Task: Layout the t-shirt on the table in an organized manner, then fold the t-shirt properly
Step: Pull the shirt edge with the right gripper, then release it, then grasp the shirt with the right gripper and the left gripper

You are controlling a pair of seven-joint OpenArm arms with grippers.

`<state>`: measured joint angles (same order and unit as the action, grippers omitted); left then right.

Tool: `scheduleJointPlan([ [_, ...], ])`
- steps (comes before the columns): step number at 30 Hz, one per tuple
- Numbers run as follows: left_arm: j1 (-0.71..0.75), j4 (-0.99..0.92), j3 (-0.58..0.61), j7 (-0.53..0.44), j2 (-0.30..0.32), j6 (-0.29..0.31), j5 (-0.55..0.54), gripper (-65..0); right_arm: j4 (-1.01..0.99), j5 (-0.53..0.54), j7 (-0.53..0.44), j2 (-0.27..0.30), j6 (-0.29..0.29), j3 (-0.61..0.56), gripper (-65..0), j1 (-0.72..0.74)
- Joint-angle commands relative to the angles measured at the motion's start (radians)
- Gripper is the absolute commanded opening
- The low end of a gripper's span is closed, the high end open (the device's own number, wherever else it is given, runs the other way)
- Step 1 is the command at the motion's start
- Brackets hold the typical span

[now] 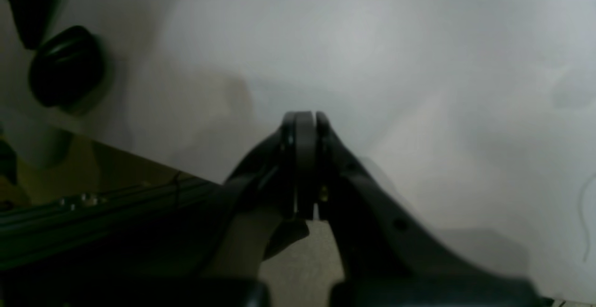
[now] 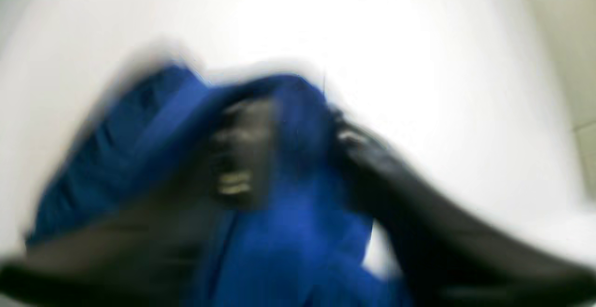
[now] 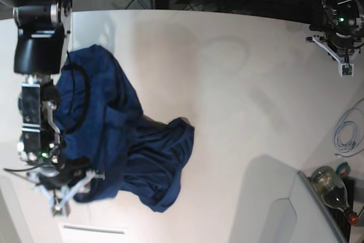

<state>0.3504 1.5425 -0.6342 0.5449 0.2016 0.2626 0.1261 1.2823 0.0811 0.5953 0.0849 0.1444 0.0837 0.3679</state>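
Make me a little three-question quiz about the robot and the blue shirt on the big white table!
1. True or false: the dark navy-blue soft t-shirt lies flat and neatly spread.
2. Which gripper is at the shirt? A) left gripper B) right gripper
3. Fill in: the left gripper's jaws are pressed ____ over the bare smooth white table.

Key: 1 false, it is bunched and wrinkled; 2 B; 3 together.
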Motion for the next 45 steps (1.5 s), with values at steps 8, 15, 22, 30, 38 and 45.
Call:
scheduleJointPlan([
  [8, -0.001, 0.013, -0.002, -0.016, 0.011, -0.009, 0.002, -65.0, 0.193, 0.006, -0.038, 0.0, -0.001, -0.002, -17.6, -0.188],
  [15, -0.023, 0.014, 0.047, -0.016, -0.011, -0.009, 0.002, -65.0, 0.287, 0.006, -0.082, 0.054, 0.004, -0.299, -18.2, -0.343],
  [22, -0.023, 0.017, 0.106, -0.016, -0.015, -0.009, 0.002, -65.0, 0.11, -0.045, -0.162, 0.034, -0.002, -0.585, -18.2, -0.174],
  [30, -0.017, 0.023, 0.107, -0.016, -0.035, -0.007, 0.002, -65.0, -0.35, -0.346, -0.286, -0.161, -0.002, -0.626, -18.3, 0.0],
  [38, -0.021, 0.013, 0.155, -0.016, -0.035, -0.006, 0.002, -65.0, -0.482, -0.343, -0.318, -0.176, -0.002, -0.625, -49.7, 0.029],
  [45, -0.064, 0.01, 0.264, -0.016, -0.035, -0.006, 0.002, -65.0, -0.364, -0.344, -0.259, -0.178, -0.001, -0.626, -65.0, -0.079],
])
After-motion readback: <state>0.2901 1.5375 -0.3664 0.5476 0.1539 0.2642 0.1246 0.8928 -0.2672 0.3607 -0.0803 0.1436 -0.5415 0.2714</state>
